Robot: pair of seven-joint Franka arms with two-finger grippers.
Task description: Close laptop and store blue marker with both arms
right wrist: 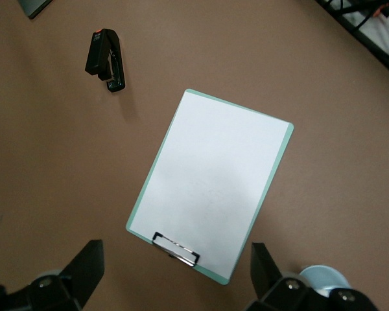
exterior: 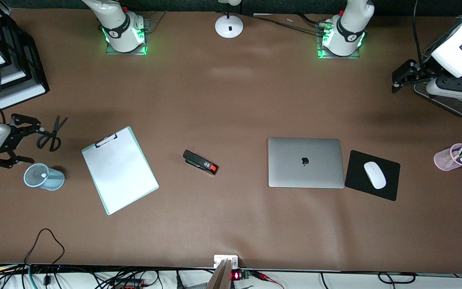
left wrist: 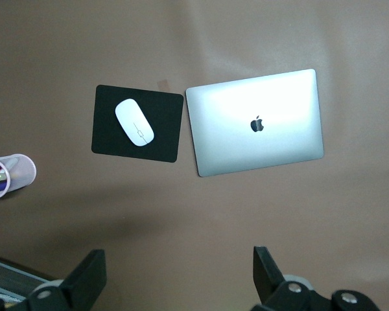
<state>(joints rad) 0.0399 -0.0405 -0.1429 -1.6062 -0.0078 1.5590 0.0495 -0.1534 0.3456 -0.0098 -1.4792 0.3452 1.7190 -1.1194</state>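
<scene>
The silver-grey laptop (exterior: 305, 162) (left wrist: 256, 122) lies shut on the table, lid down with its apple logo up. At the right arm's end stands a light-blue mesh cup (exterior: 54, 178) (right wrist: 321, 275). A small white end (exterior: 43, 175) pokes up inside it and looks like the blue marker; its body is hidden. My right gripper (exterior: 34, 144) (right wrist: 175, 249) hangs open and empty above the table beside that cup. My left gripper (exterior: 394, 82) (left wrist: 178, 259) is open and empty, up in the air at the left arm's end.
A clipboard (exterior: 119, 169) (right wrist: 211, 188) and black stapler (exterior: 200, 162) (right wrist: 106, 61) lie mid-table. A white mouse (exterior: 374, 175) on a black pad (exterior: 355, 168) sits beside the laptop. A pink pen cup (exterior: 453, 157) stands toward the left arm's end, scissors (exterior: 52, 134) and black trays (exterior: 10, 60) toward the right arm's.
</scene>
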